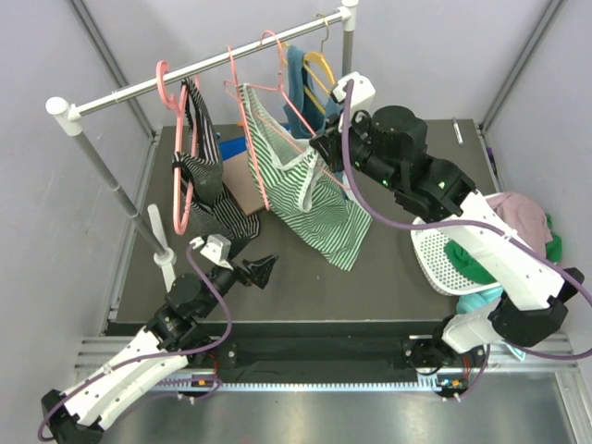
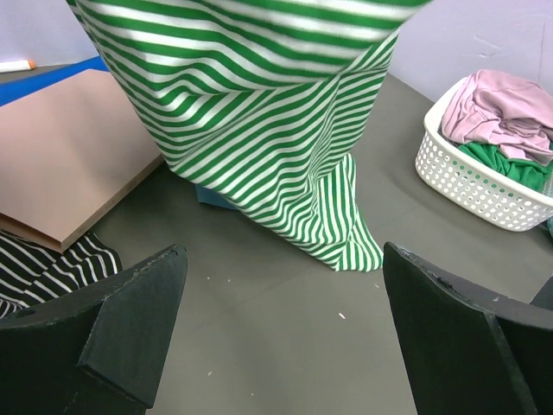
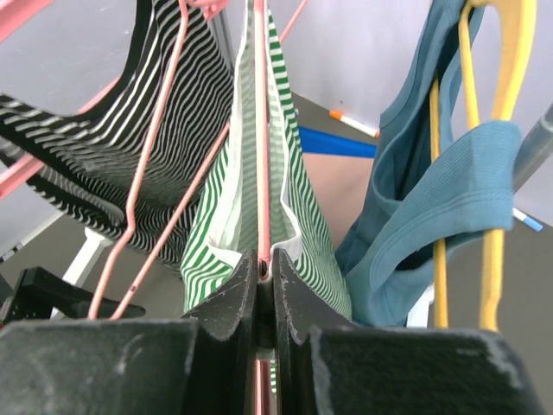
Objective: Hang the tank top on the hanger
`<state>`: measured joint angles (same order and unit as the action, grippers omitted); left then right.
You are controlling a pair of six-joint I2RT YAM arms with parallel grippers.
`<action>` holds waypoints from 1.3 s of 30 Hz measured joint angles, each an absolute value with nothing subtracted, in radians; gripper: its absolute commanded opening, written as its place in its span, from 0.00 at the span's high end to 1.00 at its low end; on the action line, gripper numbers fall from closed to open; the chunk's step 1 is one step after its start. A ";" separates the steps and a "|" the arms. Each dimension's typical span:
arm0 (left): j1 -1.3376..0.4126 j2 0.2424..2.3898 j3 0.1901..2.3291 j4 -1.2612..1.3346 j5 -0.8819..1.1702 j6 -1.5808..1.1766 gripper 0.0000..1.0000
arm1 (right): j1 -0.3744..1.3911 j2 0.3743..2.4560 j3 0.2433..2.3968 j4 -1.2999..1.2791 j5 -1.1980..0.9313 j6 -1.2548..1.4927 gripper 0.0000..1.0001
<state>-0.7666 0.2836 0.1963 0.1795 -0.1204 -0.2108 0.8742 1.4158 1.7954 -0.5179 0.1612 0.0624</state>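
**Two claws, one engaged: hanger pinched with the top draped on it**

My right claw is closed on a wire of the thin pink hanger, which runs straight up from between its fingers. The tank top hangs around that wire just above and beyond the claw. The teal top on the yellow hanger lies to the claw's right, and the black-and-white garment to its left. My left claw is spread wide and holds nothing. The striped hem droops ahead of and above it, hanging free above the table, and the white basket sits ahead to its right.

I judge that the top is largely on the hanger, whose hook appears to sit over the rail. I cannot tell whether both shoulder straps are seated. The next move calls for checking the straps. Then the right claw should release the wire and back away cleanly, without snagging fabric or swinging the neighbouring hangers.
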 measured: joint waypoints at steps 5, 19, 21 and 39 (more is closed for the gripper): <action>-0.767 0.284 0.196 0.178 -0.120 -0.211 0.01 | 0.850 1.450 1.853 -0.519 0.144 0.060 1.00; -0.767 0.283 0.196 0.178 -0.121 -0.211 0.01 | 0.758 1.542 1.890 -0.520 0.076 0.075 0.99; -0.767 0.283 0.196 0.178 -0.121 -0.211 0.01 | 0.756 1.539 1.871 -0.505 0.073 0.080 0.96; -0.767 0.276 0.196 0.171 -0.130 -0.216 0.01 | 0.756 1.384 1.740 -0.447 0.049 0.078 0.07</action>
